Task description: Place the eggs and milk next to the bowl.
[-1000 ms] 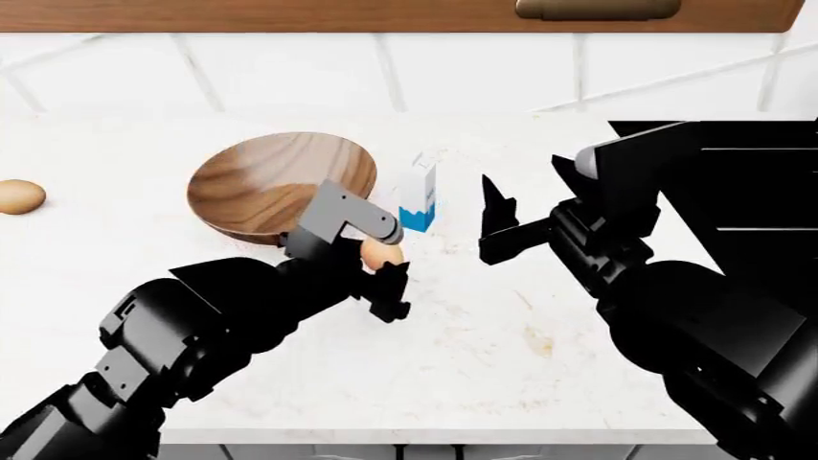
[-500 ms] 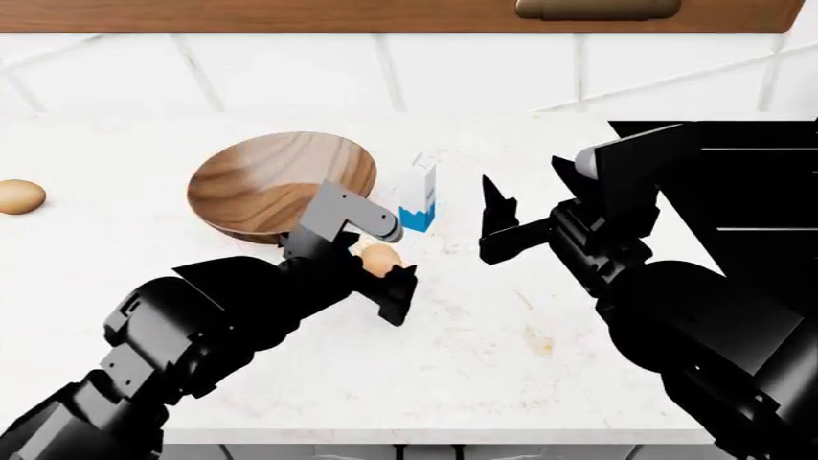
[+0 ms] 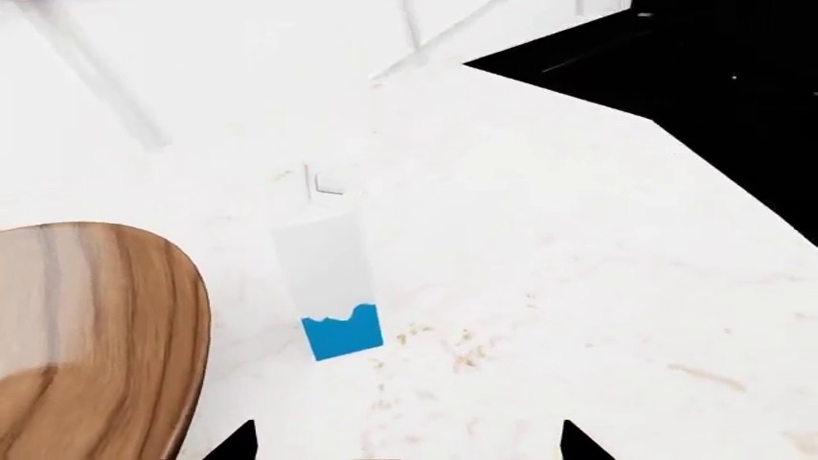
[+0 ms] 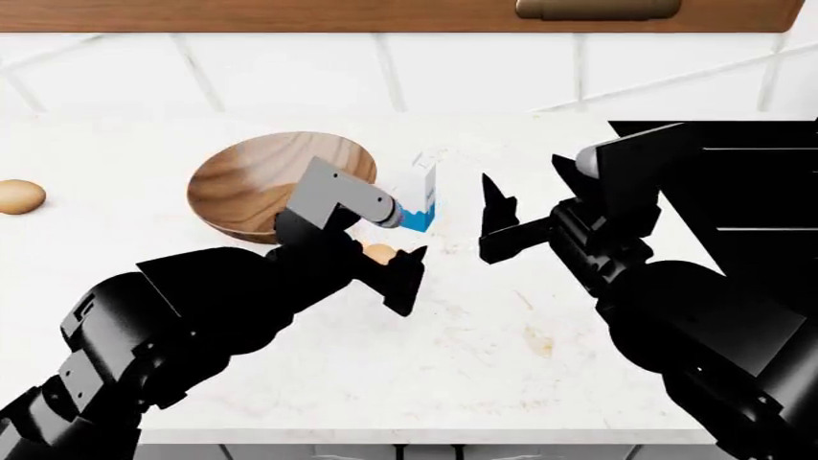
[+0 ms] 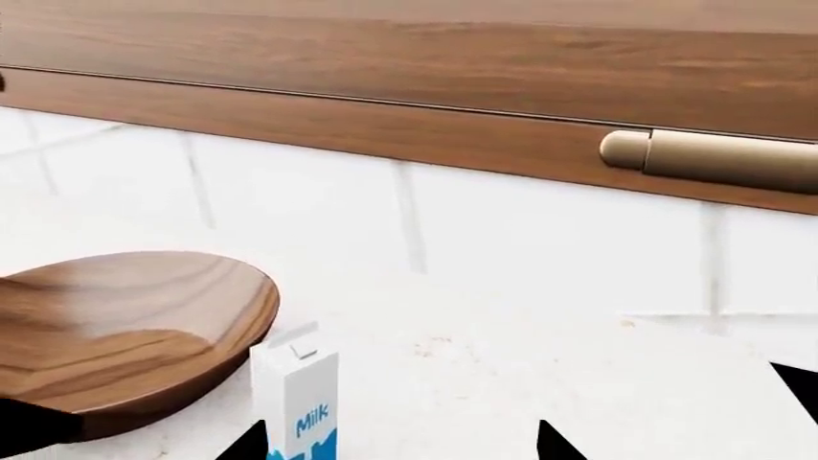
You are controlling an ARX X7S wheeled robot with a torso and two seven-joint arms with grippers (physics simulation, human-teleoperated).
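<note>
The wooden bowl sits on the white counter. The milk carton stands upright just right of it, and also shows in the left wrist view and right wrist view. One tan egg lies on the counter in front of the bowl and milk, partly hidden by my left gripper. That gripper hovers over the egg, open and empty. A second egg lies far left. My right gripper is open and empty, just right of the milk.
A black cooktop covers the counter's right side behind my right arm. A tiled wall and a wooden cabinet with a brass handle rise at the back. The counter's front edge is near.
My left gripper has lifted and drawn back over the egg, which stays on the counter by the bowl. The right arm, milk and bowl have not moved.
</note>
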